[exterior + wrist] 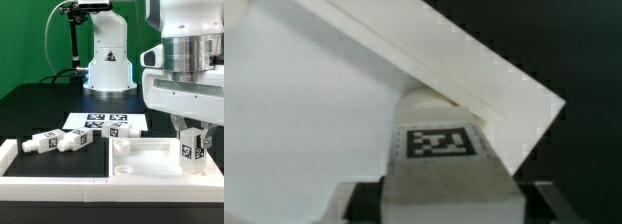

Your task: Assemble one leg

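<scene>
And here's the arm up close on the exterior view's right: a fat, glossy white shell, rounded like a drum, with a band of silvery-grey ribbed metal around the wrist. Below that sits a boxy white block, smooth-edged, and under it the pincer, with short silvery-grey fingers. Further back, a second arm rises as a white column with a pale blue glow at its foot. From the wrist view, the held white leg fills the centre, and dark blurred finger pads show at the edge.

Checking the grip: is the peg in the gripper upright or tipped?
Upright. The leg hangs vertically between the gripper fingers, above the panel corner.
</scene>
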Tool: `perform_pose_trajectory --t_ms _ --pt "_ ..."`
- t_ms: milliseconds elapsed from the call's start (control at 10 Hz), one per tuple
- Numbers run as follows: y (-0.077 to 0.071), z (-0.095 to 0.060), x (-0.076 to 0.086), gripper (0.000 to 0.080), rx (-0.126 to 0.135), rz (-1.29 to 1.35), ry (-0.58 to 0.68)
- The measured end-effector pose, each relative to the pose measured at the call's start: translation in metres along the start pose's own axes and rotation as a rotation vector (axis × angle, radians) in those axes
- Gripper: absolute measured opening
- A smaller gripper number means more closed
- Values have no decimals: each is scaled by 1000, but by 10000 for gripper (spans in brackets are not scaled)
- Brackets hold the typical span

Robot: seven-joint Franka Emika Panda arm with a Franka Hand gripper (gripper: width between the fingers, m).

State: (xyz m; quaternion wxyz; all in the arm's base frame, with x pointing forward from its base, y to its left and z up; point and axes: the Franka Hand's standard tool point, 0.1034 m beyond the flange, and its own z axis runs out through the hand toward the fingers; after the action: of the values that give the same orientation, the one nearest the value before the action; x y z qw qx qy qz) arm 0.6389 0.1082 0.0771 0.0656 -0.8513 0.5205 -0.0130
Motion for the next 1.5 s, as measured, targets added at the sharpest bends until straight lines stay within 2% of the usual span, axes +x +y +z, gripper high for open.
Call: perform_pose_trajectory --t_ms 300,500,600,900,1100,1200,1300,1500 --pt "1 1 0 287 -8 -137 5" --pt "-2 0 -6 599 -75 -600 -32" --pt "-4 1 -9 634 -78 -723 -48" --pt "-1 2 -6 647 -82 -951 -51" --pt "-1 2 -1 649 -90 -1277 -42" --pt "-2 3 0 649 -87 -1360 -44" --pt "-2 3 -1 649 -89 -1312 -41" --pt "-2 3 -1 398 -89 -1221 -38"
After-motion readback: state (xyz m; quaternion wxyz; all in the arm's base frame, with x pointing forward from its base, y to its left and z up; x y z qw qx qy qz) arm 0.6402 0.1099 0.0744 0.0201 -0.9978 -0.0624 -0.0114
